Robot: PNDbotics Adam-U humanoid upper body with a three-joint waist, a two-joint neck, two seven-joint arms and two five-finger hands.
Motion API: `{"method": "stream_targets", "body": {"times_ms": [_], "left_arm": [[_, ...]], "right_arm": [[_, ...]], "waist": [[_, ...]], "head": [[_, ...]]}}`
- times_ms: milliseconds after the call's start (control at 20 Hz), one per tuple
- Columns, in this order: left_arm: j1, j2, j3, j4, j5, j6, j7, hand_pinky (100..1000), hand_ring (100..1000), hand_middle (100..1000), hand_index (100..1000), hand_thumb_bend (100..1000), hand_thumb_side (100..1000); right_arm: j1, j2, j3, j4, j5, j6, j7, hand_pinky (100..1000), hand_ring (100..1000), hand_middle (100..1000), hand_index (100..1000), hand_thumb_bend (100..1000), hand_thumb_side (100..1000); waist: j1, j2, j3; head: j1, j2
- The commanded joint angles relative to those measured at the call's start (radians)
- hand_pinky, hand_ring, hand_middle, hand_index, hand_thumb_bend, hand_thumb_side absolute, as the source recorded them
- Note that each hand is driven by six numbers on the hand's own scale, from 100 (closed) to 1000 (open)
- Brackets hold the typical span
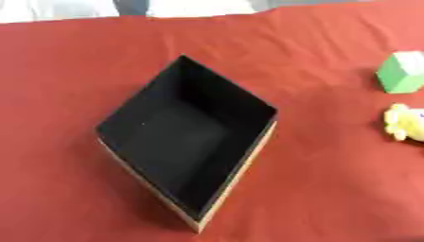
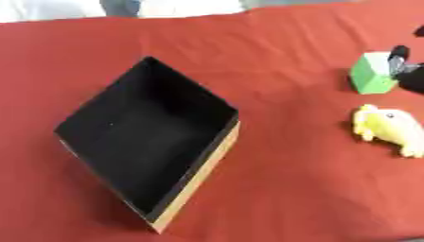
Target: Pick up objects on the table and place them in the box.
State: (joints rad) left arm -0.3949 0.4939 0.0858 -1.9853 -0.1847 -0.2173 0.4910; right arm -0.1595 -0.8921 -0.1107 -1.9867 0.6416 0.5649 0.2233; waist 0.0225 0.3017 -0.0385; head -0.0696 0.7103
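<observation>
Left of centre on the red counter [image 2: 281,179] sits the black box [image 2: 145,142], open and empty, turned corner-on. Well to its right stand a green block [image 2: 370,73] and, just nearer, a yellow soft toy [image 2: 387,127]. At the right edge the right hand [image 2: 406,68] touches the block's right side; whether its fingers are curled cannot be told. No left hand shows.

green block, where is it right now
The green block sits on the red tablecloth at the robot's far right, beyond the yellow plush toy, with the right hand at its right side.
</observation>
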Motion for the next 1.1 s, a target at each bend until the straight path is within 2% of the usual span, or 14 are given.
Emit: {"method": "stream_targets", "body": {"times_ms": [50, 400, 500, 650, 1100], "left_arm": [[-0.008, 0.024, 0.011, -0.015, 0.002, -0.002, 0.001, 538, 813, 690, 799, 100, 425], [-0.008, 0.024, 0.01, -0.015, 0.002, -0.003, -0.001, 538, 813, 689, 799, 100, 424], [-0.008, 0.024, 0.01, -0.015, 0.002, -0.003, -0.001, 538, 813, 689, 799, 100, 423], [-0.006, 0.025, 0.01, -0.015, 0.002, -0.002, -0.001, 538, 813, 689, 800, 100, 425], [-0.006, 0.026, 0.009, -0.015, 0.001, -0.001, -0.003, 538, 813, 689, 800, 100, 425]], "right_arm": [[-0.013, -0.019, -0.01, -0.013, 0.008, -0.002, -0.006, 918, 888, 829, 817, 100, 548], [-0.013, -0.018, -0.008, -0.013, 0.002, -0.014, -0.011, 918, 887, 831, 817, 100, 549], [-0.008, -0.022, -0.007, -0.013, 0.01, -0.011, 0.003, 919, 895, 834, 825, 152, 503], [0.002, -0.032, 0.0, -0.013, 0.037, -0.006, 0.042, 924, 911, 845, 860, 231, 483], [0.02, -0.053, 0.032, -0.013, 0.097, -0.063, 0.188, 937, 946, 873, 888, 297, 521]], "waist": [[-0.003, -0.021, 0.001], [-0.004, -0.023, 0.004], [-0.004, -0.023, 0.004], [-0.005, -0.023, 0.002], [-0.005, -0.023, -0.003]], "head": [[-0.001, -0.001], [0.0, 0.005], [0.0, 0.008], [-0.002, 0.011], [-0.057, 0.007]]}}
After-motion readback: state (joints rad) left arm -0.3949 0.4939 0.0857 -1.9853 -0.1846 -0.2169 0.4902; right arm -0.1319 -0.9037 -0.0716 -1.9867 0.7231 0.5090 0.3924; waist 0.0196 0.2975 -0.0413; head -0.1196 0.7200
